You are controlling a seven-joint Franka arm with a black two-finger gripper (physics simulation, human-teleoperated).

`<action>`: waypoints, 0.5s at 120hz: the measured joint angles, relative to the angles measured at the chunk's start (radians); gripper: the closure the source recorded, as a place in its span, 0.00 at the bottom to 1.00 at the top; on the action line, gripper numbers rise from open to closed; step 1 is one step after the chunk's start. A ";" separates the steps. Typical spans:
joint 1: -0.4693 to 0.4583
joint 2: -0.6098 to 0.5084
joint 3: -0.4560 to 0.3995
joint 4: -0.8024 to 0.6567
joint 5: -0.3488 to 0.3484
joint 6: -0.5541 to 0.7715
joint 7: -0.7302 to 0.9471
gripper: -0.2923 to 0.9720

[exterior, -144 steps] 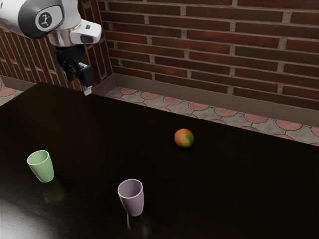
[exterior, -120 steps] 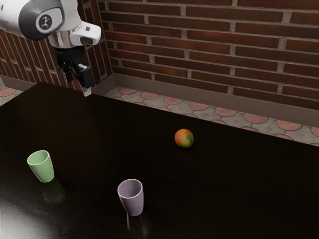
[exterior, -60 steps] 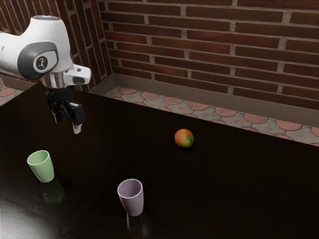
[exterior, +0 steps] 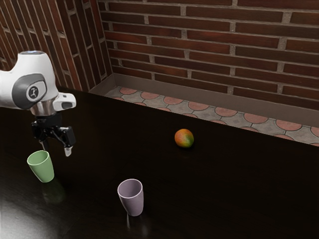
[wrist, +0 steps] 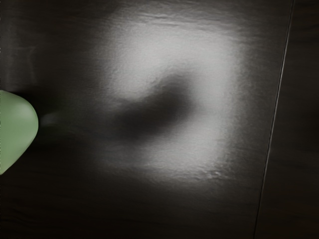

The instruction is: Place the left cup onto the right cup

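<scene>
Green cup [exterior: 41, 166] upright, just below the gripper [exterior: 55, 148] — spread open, holding nothing; off-centre descent likely to strike the rim and topple it, short of purple cup [exterior: 131, 197].

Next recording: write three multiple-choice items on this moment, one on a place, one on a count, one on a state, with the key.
1. The tool hangs nearest: A the green cup; B the purple cup; C the fruit.
2. Cups on the table: A one; B two; C three.
3. The tool is: A shut on a cup; B shut on the fruit; C open, empty.
Key: 1 A, purple cup and fruit lie farther toward the exterior view's right; 2 B, one green, one purple; 3 C, fingers apart, nothing between them.
</scene>
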 joint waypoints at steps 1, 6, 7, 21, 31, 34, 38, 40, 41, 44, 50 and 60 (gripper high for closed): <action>0.003 0.004 0.000 0.000 0.000 0.002 0.000 0.23; 0.021 0.022 0.000 0.000 0.002 0.013 0.002 0.23; 0.024 0.025 0.000 -0.001 0.002 0.016 0.002 0.23; 0.063 0.066 0.000 -0.001 0.004 0.046 0.010 0.23; 0.075 0.088 0.001 -0.001 0.005 0.070 0.014 0.23; 0.079 0.092 0.001 -0.001 0.005 0.077 0.016 0.23; 0.085 0.098 0.001 -0.001 0.005 0.086 0.019 0.23; 0.089 0.101 0.001 -0.001 0.005 0.090 0.020 0.23; 0.091 0.102 0.001 -0.001 0.005 0.093 0.021 0.23; 0.097 0.106 0.001 -0.001 0.005 0.098 0.023 0.23; 0.104 0.116 0.005 -0.001 0.005 0.109 0.027 0.23; 0.109 0.129 0.020 0.000 0.006 0.122 0.037 0.23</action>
